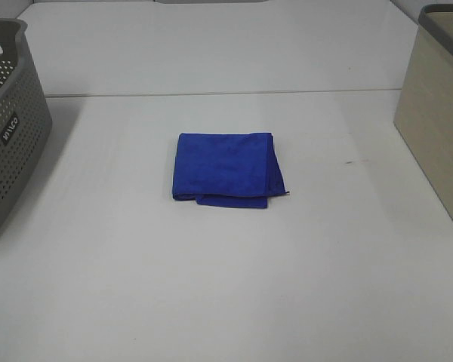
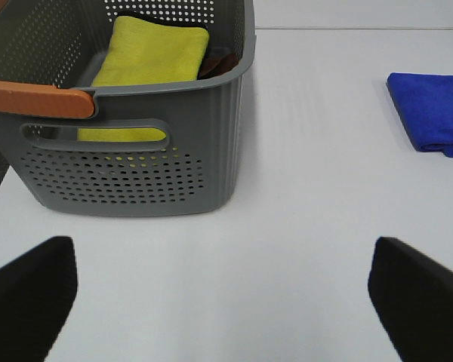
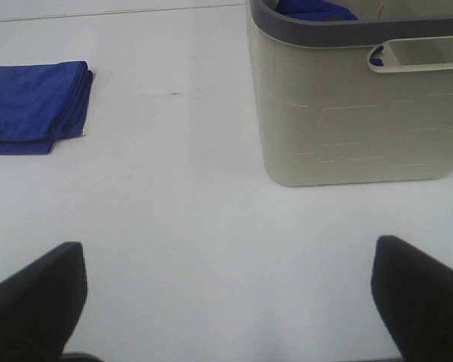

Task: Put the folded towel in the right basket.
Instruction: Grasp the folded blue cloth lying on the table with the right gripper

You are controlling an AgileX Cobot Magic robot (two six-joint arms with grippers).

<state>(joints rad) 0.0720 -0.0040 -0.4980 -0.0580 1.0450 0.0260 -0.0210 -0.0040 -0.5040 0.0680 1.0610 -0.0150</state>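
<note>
The blue towel (image 1: 225,169) lies folded flat in the middle of the white table (image 1: 226,302), well apart from both baskets. The beige right basket (image 1: 438,113) stands at the table's right edge, with a blue cloth (image 3: 313,9) showing just inside its dark rim. The grey perforated left basket (image 1: 7,121) stands on the opposite side, with a yellow cloth (image 2: 155,53) in it. The left gripper (image 2: 223,290) hangs over bare table near the left basket, its jaws spread wide and holding nothing. The right gripper (image 3: 226,286) hangs near the right basket, likewise wide apart and empty. Neither touches the towel.
</note>
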